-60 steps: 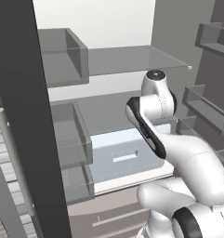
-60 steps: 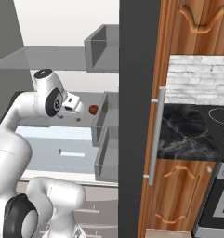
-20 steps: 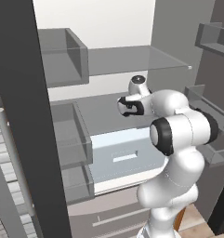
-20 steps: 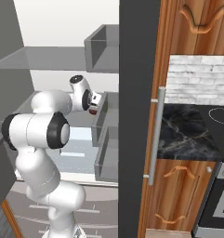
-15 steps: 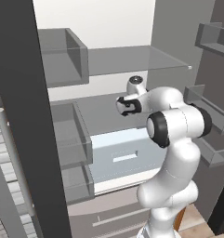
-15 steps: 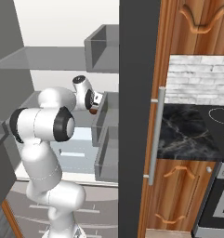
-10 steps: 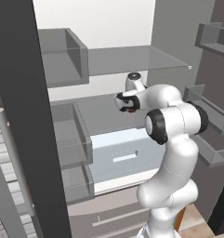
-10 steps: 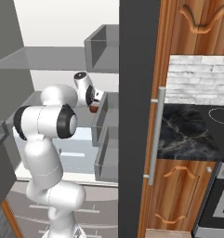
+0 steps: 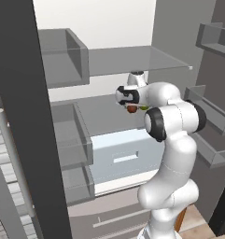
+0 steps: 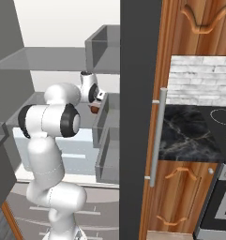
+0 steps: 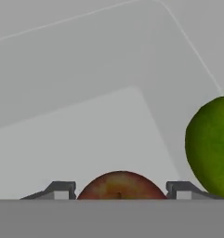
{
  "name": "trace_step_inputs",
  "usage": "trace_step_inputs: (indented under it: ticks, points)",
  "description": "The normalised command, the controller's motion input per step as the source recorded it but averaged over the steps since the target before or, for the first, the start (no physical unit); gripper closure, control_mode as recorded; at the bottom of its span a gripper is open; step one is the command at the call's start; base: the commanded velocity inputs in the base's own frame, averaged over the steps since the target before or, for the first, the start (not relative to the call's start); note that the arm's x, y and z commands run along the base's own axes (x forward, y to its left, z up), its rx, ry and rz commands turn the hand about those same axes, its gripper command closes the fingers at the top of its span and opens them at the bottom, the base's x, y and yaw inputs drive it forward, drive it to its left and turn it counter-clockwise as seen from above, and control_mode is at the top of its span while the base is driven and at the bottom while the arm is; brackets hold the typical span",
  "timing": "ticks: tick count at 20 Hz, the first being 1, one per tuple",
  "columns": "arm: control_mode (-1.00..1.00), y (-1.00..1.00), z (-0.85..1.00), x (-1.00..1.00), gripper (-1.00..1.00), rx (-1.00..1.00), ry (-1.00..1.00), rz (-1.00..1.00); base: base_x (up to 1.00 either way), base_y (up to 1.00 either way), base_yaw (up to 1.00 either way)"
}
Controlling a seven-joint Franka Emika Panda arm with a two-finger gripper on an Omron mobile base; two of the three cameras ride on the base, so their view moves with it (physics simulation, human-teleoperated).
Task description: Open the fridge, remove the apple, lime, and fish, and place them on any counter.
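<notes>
Fridge stands open, claw parted around the apple on the middle shelf, grip not confirmed, lime just beside; nothing on the worktop yet, all three items pending.

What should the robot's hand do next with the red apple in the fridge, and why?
Probably squeeze shut on the apple. In the hand view it sits right between the two fingertips of the gripper, with a small gap on each side, so the jaws do not look tight yet. The lime is beside it, so lift gently afterwards.
</notes>
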Motion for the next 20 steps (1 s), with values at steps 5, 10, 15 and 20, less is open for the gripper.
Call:
trace_step_inputs:
  ticks: [5, 10, 15, 20]
  points:
    - [-1.00, 0.01, -0.99, -0.79, 1.00, 0.02, 0.00, -0.01, 0.00, 0.00, 0.00]
    - [-1.00, 0.00, -1.00, -0.95, 1.00, 0.00, 0.00, -0.09, 0.00, 0.00, 0.00]
    - [-1.00, 0.00, -0.22, -0.76, 1.00, 0.02, 0.02, -0.11, 0.00, 0.00, 0.00]
    - [-1.00, 0.03, 0.62, -0.62, 1.00, 0.15, 0.28, -0.03, 0.00, 0.00, 0.00]
